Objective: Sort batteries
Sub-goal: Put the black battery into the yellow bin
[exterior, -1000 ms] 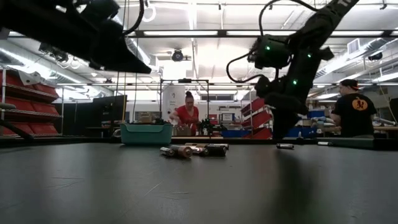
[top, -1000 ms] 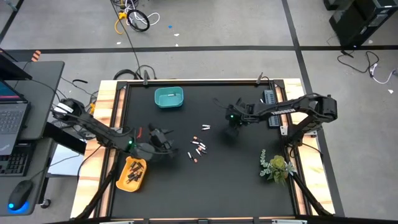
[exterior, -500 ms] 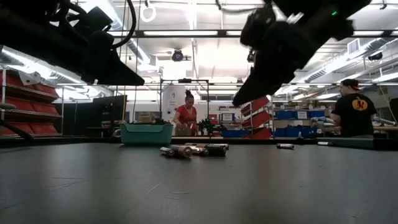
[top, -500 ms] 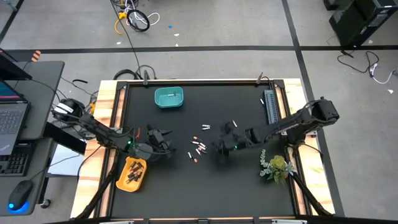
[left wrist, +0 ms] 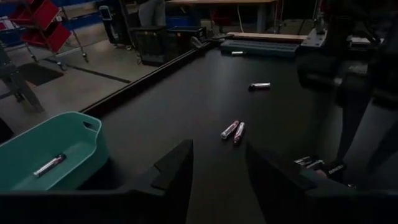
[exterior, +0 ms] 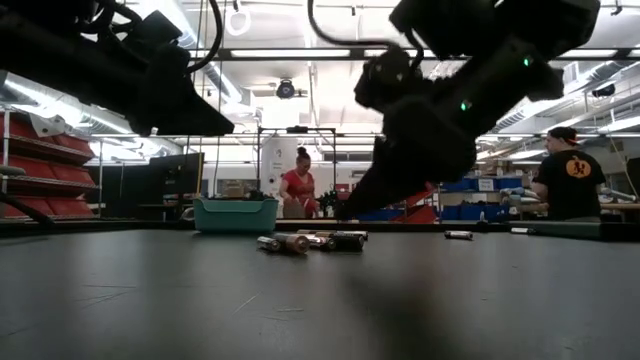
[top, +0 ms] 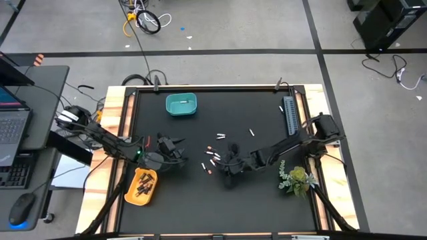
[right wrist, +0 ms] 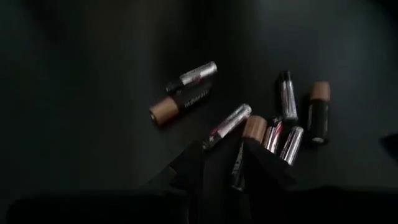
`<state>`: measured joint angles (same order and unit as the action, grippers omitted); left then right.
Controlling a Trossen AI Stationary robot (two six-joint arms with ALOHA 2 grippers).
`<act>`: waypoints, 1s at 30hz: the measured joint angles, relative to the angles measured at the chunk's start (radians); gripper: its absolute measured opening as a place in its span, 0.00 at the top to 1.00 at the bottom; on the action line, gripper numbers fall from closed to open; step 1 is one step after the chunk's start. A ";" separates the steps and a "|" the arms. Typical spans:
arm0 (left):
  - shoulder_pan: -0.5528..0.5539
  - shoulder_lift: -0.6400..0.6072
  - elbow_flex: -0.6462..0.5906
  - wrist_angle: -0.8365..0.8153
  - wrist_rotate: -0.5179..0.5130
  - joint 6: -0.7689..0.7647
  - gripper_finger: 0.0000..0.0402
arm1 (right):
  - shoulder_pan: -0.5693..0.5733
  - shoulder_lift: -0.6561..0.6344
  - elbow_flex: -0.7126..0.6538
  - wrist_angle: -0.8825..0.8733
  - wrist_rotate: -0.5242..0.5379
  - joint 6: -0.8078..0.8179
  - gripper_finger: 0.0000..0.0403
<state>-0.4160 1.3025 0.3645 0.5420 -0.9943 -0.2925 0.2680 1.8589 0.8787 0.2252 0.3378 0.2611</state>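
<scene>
Several small batteries (top: 213,159) lie loose in a cluster at the middle of the black table; in the right wrist view they are silver ones and brown-capped dark ones (right wrist: 283,118). My right gripper (top: 229,165) hangs open just above the near side of this cluster (right wrist: 222,155), slanting down, touching nothing. Two more batteries (top: 220,137) lie farther back. My left gripper (top: 175,150) waits open (left wrist: 217,174) to the left of the cluster. The teal bin (top: 181,105) at the far side holds one silver battery (left wrist: 50,165). The yellow bin (top: 141,185) at the near left holds dark ones.
A grey ribbed strip (top: 289,113) lies along the table's right edge, and a small green plant (top: 297,179) stands at the near right. Wooden rails frame the table. People stand in the room beyond (exterior: 300,185).
My right gripper has swung from the far right of the table toward the near left, rising a little and tipping its fingers from almost straight down to a slant, and now hangs over the battery cluster. The batteries have stayed where they were.
</scene>
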 joint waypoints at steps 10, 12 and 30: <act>-0.001 0.000 0.000 0.010 0.006 -0.008 0.60 | -0.007 0.022 0.000 -0.010 0.005 0.019 0.76; -0.001 0.000 0.000 0.016 0.020 -0.008 0.60 | -0.007 0.022 -0.004 -0.006 0.006 0.019 0.77; -0.001 0.000 0.001 0.014 0.031 -0.003 0.60 | -0.019 0.022 -0.079 0.070 0.008 0.027 0.77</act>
<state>-0.4171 1.3025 0.3653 0.5556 -0.9630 -0.2954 0.2491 1.8805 0.8001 0.2955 0.3457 0.2882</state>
